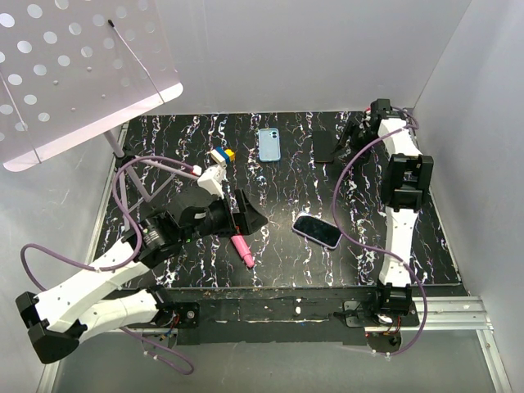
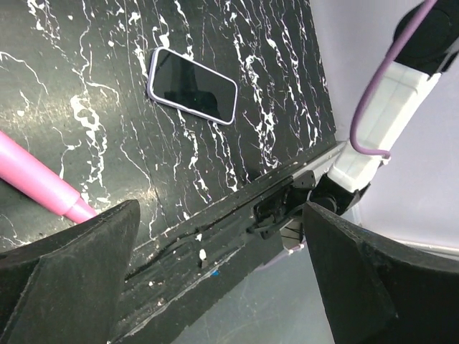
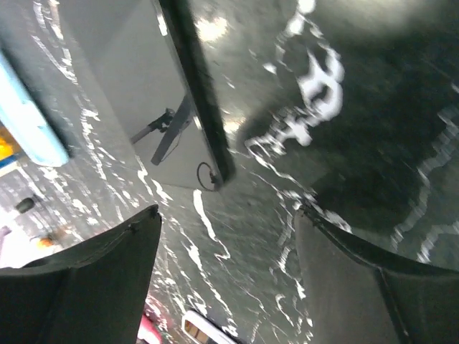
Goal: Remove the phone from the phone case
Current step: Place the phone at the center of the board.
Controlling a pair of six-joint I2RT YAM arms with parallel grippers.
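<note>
Phone (image 1: 318,232): lies flat and screen up on the near-right part of the bench (image 1: 286,184), short of the near edge. Nothing grips it.
Phone axis: the long axis runs slantwise, left end turned toward the far edge and right end toward the near-right corner. Which end is the top cannot be told.
Phone rim: a lilac band surrounds the dark glass. Whether it is the phone's own frame or a fitted case cannot be told.
Blue case (image 1: 268,144): a pale blue shell, flat near the middle of the far edge, long axis running far to near, well apart from the phone.
Left hand (image 1: 250,214): released, fingers wide, nothing between them. It hangs over the near-left part of the bench and faces the phone.
Right hand (image 3: 228,211): released and empty at the far-right corner, well apart from the phone.
Risk, slip: judged likely, since the phone is thin and flat on a smooth bench. Fingers closing from above may skate off the rim or push it toward the near edge.
Risk, snag: the purple cable (image 1: 336,192) loops close by the phone's right end and could drag it if the right arm swings in.
Risk, clutter: the pink marker (image 1: 241,248) lies just beside the left hand, and a low reach could roll it into the phone.
</note>
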